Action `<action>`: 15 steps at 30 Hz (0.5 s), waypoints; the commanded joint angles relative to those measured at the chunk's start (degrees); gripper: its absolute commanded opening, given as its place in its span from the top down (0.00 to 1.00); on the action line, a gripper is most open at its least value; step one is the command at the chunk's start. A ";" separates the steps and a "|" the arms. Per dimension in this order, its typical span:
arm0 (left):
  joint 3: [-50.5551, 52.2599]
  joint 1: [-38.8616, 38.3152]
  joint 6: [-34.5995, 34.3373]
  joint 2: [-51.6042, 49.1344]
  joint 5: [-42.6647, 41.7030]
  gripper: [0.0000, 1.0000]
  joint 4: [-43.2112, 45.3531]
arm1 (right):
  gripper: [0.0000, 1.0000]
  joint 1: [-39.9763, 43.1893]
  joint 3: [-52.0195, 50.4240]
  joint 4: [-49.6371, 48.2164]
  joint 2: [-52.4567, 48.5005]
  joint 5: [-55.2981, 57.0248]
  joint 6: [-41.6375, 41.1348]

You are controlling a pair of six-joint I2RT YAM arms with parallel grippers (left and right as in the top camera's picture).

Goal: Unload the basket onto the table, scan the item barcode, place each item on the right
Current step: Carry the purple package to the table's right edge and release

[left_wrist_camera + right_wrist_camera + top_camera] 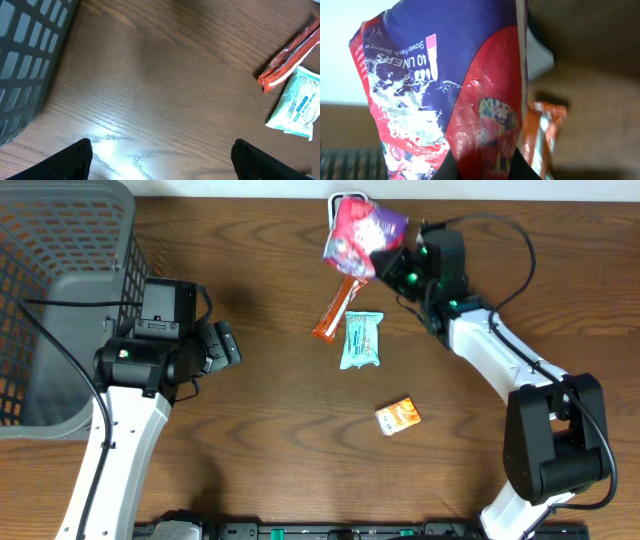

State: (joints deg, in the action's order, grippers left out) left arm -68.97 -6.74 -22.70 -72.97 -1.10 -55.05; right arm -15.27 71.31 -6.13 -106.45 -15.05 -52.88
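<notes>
Liner pack clamped in right jaws

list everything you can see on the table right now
basket: one, grey, far left
liner packet: one, purple, red and pink, held up at top centre
long packet: one, orange-red, centre, below the held packet
wipes packet: one, pale teal, right beside the long packet
small packet: one, orange, alone, lower centre
table: one, dark brown wood
left tool: one, black, open and empty, near the basket
right tool: one, black, shut on the liner packet
</notes>
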 commanded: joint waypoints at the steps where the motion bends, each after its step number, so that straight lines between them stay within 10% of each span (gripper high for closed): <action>1: 0.28 0.31 -0.09 0.26 0.70 0.11 0.04 | 0.98 -1.57 8.07 0.72 -1.44 14.14 3.30; 15: 0.28 0.31 -0.09 0.26 0.70 0.11 0.04 | 0.99 -1.66 39.80 13.94 -26.47 8.33 1.07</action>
State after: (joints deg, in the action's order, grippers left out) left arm -68.97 -6.74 -22.70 -72.97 -1.10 -55.07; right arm -16.51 106.91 6.44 -132.29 -5.26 -51.53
